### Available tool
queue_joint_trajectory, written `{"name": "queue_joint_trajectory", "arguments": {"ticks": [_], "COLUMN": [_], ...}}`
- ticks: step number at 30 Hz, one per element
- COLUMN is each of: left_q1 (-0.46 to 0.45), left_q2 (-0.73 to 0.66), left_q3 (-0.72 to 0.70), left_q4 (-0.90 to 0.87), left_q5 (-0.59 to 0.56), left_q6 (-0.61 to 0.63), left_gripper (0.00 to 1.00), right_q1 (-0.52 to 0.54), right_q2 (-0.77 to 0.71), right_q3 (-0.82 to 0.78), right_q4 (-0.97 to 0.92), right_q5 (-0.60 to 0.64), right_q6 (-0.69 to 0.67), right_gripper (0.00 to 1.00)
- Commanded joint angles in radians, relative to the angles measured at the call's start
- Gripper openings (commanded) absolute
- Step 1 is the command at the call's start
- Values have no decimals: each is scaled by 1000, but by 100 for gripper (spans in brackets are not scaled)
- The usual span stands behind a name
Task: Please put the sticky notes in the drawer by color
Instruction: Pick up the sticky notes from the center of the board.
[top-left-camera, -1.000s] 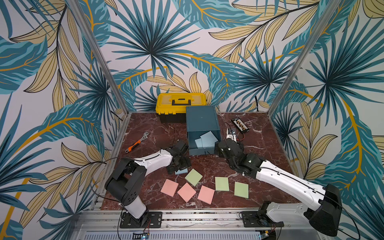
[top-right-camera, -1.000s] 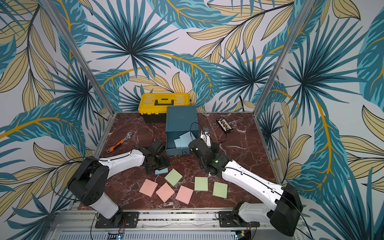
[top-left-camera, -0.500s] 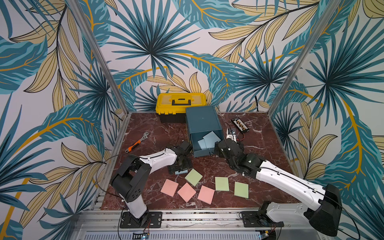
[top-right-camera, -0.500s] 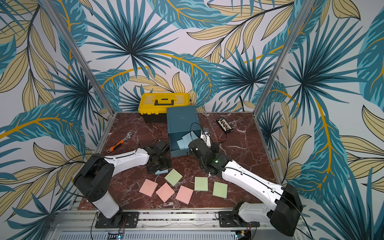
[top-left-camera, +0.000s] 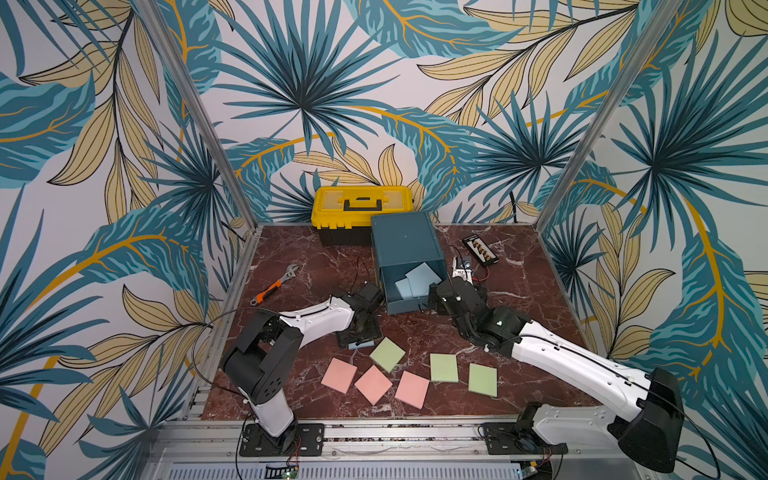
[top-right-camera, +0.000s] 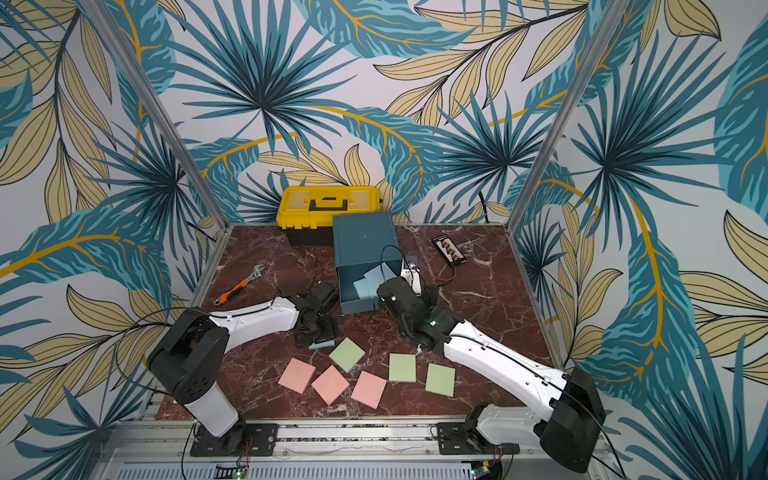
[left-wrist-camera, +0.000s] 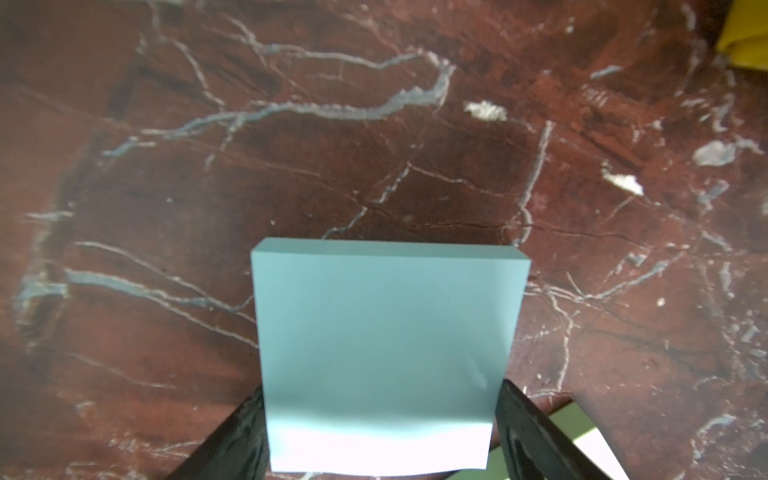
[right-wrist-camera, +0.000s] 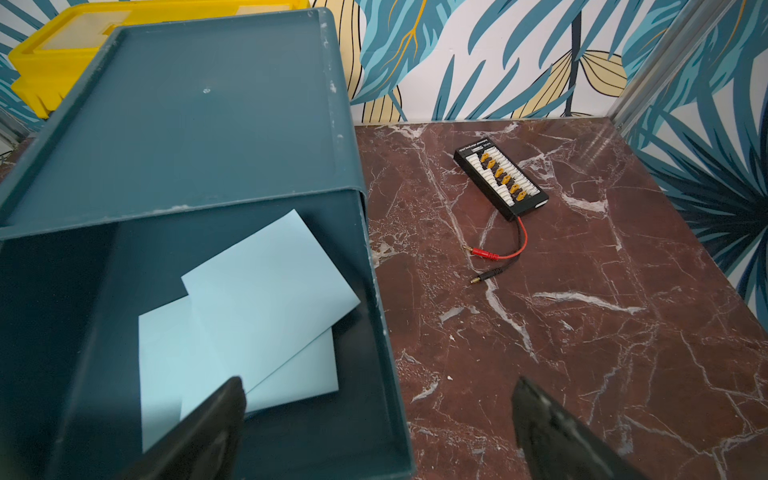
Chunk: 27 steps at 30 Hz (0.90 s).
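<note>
Far left on the table (top-left-camera: 519, 299): wrench (top-left-camera: 276, 282) with an orange handle, well apart from everything else.

Next, left pincer (left-wrist-camera: 382, 388), clamped on a blue pad (left-wrist-camera: 386, 332), with one finger (left-wrist-camera: 232, 440) pressed against each side edge and the near edge of the paper slightly bowed. In a top view, only a sliver of it visible under the black fingers, low down, short of the cabinet's front and just beside a green square. Cannot tell whether lifted or resting on the table.

Nearer the front edge, in a loose row: three pink pads (top-left-camera: 372, 384), then three green pads (top-left-camera: 444, 367), all lying flat.

At the back, yellow toolbox (top-left-camera: 361, 203) against the wall, just beside the teal cabinet (top-left-camera: 405, 241). Drawer (right-wrist-camera: 390, 374) right beneath the cabinet's top, standing open, with two blue pads (right-wrist-camera: 266, 291) inside, one overlapping the other.

Right pincer (right-wrist-camera: 380, 386): spread wide, holding nothing, poised at the drawer's front corner, one finger over the drawer, the other over bare marble.

Farther right, black charging board (right-wrist-camera: 500, 183) with red and black leads, flat on the table.
</note>
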Motion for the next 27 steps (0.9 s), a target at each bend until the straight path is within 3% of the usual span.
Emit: {"name": "queue_joint_trajectory", "arguments": {"ticks": [1, 18, 27], "left_q1": [17, 63, 90], "left_q2": [40, -76, -210], "left_q3": [-75, -105, -54], "left_q4": [1, -24, -125], "left_q5": [8, 12, 3], "left_q6": [4, 27, 81], "left_gripper": [83, 81, 80], "right_q1": [0, 0, 0], "right_q2": [12, 15, 16], "right_q3": [-20, -10, 12], "right_q4": [-18, -19, -20], "right_q5": [-10, -5, -4], "right_q6": [5, 0, -14], "right_gripper": [99, 99, 99]}}
